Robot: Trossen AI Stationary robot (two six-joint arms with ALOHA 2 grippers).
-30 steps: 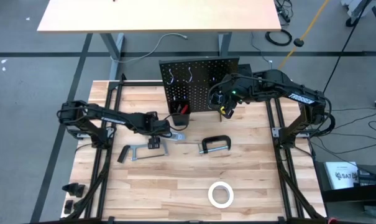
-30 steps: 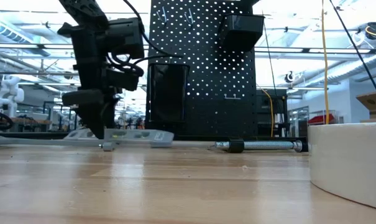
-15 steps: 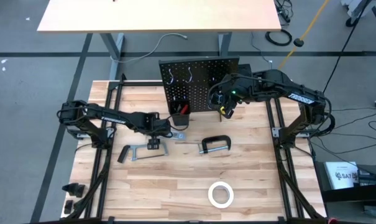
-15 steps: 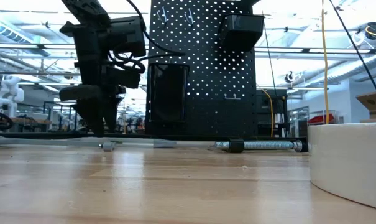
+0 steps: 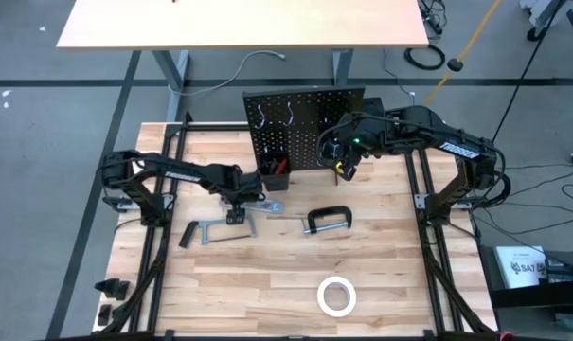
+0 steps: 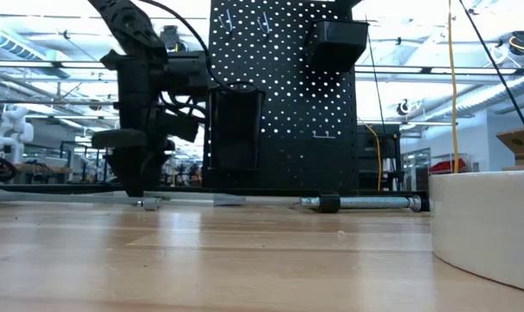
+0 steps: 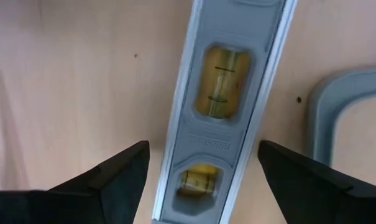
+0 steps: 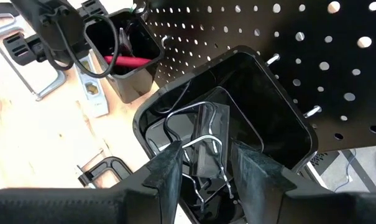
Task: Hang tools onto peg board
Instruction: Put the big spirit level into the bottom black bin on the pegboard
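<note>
A dark robot arm's left gripper (image 6: 133, 178) hangs down to the tan wooden tabletop (image 6: 244, 260) beside the black upright perforated peg board (image 6: 283, 95), with a silver threaded clamp screw (image 6: 365, 203) lying flat and a white tape roll (image 6: 487, 221) close by.

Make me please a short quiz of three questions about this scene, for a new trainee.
1. True or false: the left gripper is open, with the silver level between its fingers.
2. Which tool lies nearest the front edge of the table? A) black C-clamp B) white tape roll C) grey hacksaw
3. The right gripper is over a black ___ on the peg board.

Key: 1 true; 2 B; 3 bin.
</note>
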